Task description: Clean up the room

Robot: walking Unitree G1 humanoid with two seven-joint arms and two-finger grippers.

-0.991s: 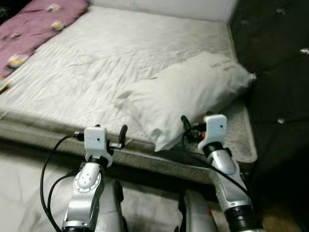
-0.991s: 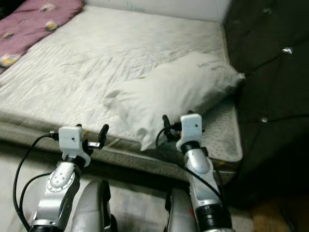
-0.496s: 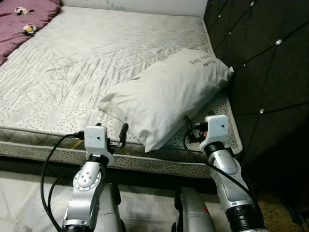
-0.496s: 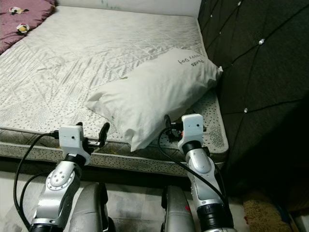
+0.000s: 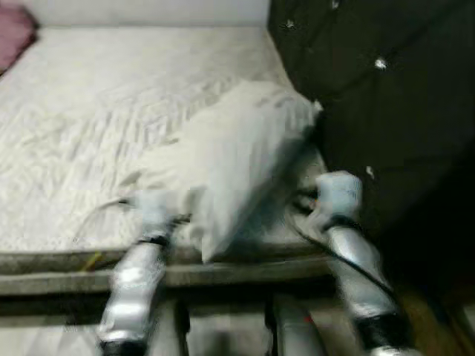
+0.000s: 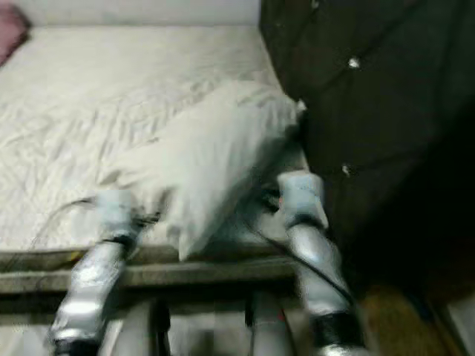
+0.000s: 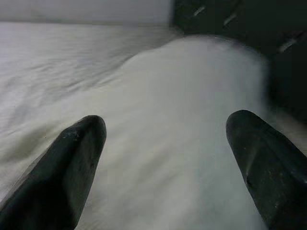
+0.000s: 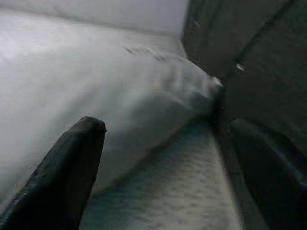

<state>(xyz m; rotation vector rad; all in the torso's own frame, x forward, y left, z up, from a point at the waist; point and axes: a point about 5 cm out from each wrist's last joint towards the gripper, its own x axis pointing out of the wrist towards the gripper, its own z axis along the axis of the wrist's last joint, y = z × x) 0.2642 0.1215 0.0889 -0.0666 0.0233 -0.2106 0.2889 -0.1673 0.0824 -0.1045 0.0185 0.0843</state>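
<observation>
Pillow (image 5: 237, 159) lies white and plump on the mattress (image 5: 89, 126), angled so that its far corner reaches toward the dark tufted headboard (image 5: 371, 96) and its near corner hangs just over the mattress's front edge. We see both head views smeared by blur, so fine detail on the pillow is lost to us.

Our left gripper (image 7: 168, 158) hovers at the pillow's near corner, its two black fingers (image 7: 72, 163) spread wide with the pillow's white bulk showing between them; we cannot tell whether either finger touches the fabric. In the head view the left arm (image 5: 137, 274) rises from below the mattress's front edge and ends just beside that near corner.

Our right gripper (image 8: 168, 167) sits on the pillow's headboard side, its fingers (image 8: 67, 172) also spread apart. Between them we see the strip of speckled mattress that runs between the pillow's long flank and the headboard. The right arm (image 5: 349, 252) comes up near the mattress's front corner, close to the headboard, with a black cable (image 5: 326, 252) looping along it.

Beyond the pillow the quilted mattress stretches away bare to a pale wall (image 5: 148, 11). At the mattress's far corner away from the headboard we make out a bit of pink fabric (image 5: 15, 37).
</observation>
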